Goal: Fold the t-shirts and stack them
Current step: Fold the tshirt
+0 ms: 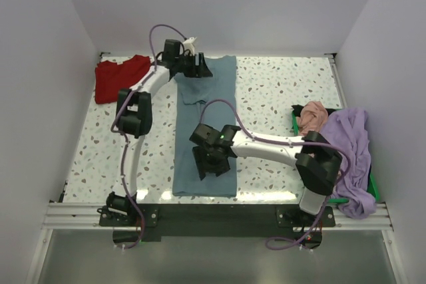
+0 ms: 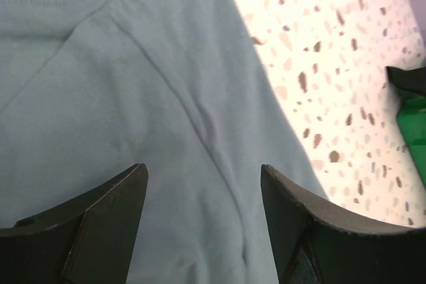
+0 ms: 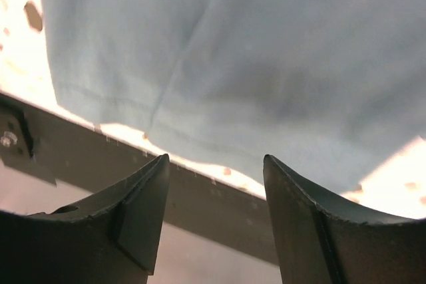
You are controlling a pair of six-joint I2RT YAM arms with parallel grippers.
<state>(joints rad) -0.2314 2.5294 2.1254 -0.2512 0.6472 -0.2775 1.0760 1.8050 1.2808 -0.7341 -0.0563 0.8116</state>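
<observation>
A blue shirt (image 1: 205, 124), folded into a long strip, is lying flat down the middle of the speckled table (image 1: 266, 91), reaching from the far edge to the near edge. The left gripper (image 1: 198, 66) is hovering over the shirt's far, collar end, its fingers (image 2: 113, 197) spread wide with nothing between them. The right gripper (image 1: 212, 163) is hanging over the near hem, partly open and holding nothing. A red shirt (image 1: 120, 78) is lying folded in the far left corner. A pink shirt (image 1: 313, 116) and a lavender shirt (image 1: 351, 154) are lying heaped together on a green tray (image 1: 374, 189) at the right edge.
</observation>
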